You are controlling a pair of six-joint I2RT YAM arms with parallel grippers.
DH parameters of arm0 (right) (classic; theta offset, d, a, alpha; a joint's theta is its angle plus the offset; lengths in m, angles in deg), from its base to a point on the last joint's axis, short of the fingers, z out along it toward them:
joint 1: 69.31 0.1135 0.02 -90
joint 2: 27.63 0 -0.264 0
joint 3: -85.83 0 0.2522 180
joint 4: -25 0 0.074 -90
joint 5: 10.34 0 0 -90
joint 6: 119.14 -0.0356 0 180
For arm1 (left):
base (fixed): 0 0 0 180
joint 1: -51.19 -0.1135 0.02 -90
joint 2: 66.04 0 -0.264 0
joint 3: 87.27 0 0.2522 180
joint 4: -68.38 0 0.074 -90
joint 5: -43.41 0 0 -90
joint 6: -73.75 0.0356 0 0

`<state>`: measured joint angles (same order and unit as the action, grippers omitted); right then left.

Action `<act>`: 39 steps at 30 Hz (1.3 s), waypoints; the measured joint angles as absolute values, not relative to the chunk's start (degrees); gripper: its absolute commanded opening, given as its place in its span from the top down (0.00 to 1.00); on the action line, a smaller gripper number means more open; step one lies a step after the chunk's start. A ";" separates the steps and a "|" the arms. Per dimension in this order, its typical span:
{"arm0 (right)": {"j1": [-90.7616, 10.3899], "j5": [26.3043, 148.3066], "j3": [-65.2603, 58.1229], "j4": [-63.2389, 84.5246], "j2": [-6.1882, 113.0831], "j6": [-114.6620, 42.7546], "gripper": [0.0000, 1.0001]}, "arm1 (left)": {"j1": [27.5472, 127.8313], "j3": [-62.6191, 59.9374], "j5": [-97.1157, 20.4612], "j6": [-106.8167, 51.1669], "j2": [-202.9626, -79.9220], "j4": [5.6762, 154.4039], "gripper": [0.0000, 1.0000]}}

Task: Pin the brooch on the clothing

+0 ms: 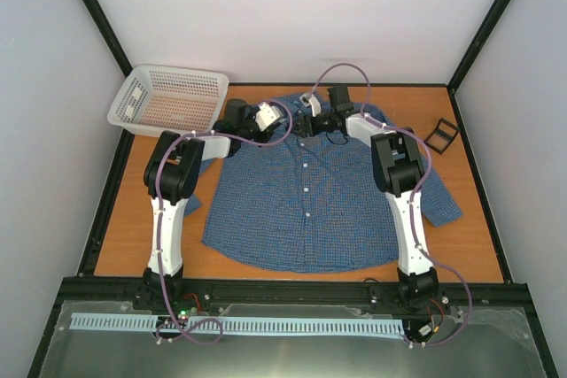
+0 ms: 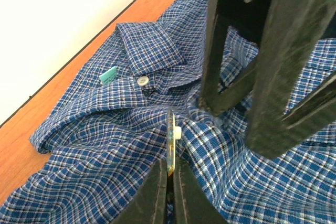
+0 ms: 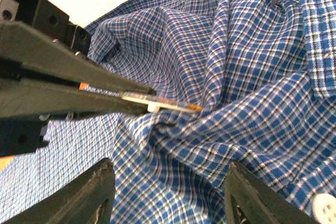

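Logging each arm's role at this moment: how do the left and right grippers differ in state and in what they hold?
The left gripper is shut on the brooch, gripping it edge-on; the right gripper is open and holds nothing. The left gripper holds the brooch still against the shirt, while the right gripper only straddles a bunched fold of the shirt beside it. Both work close together at the shirt's collar end.

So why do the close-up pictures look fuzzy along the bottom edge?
Right wrist view: the black fingers sit too near the lens, blurred; the blue checked shirt is sharp. Left wrist view: same, white wall glares. Top view: even light.
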<state>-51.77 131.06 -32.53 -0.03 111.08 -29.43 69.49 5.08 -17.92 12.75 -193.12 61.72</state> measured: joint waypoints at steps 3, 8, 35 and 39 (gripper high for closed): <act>-51.42 131.52 -34.76 0.76 113.16 -30.22 0.59 | 69.43 5.08 -17.53 12.57 -193.10 61.76 0.99; -51.23 132.48 -37.21 0.85 115.96 -31.27 0.79 | 69.21 5.08 -16.35 11.72 -192.90 62.09 0.99; -50.31 135.61 -50.98 -7.83 122.75 -29.15 0.93 | 68.42 9.51 -9.73 8.64 -193.21 63.53 0.99; -50.35 135.61 -51.33 -8.71 122.75 -28.54 0.93 | 68.45 10.02 -8.11 8.29 -193.21 64.06 0.99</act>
<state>-50.35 135.61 -51.33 -8.71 122.75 -28.54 68.45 10.02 -8.11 8.29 -193.21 64.06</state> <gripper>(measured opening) 0.067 0.044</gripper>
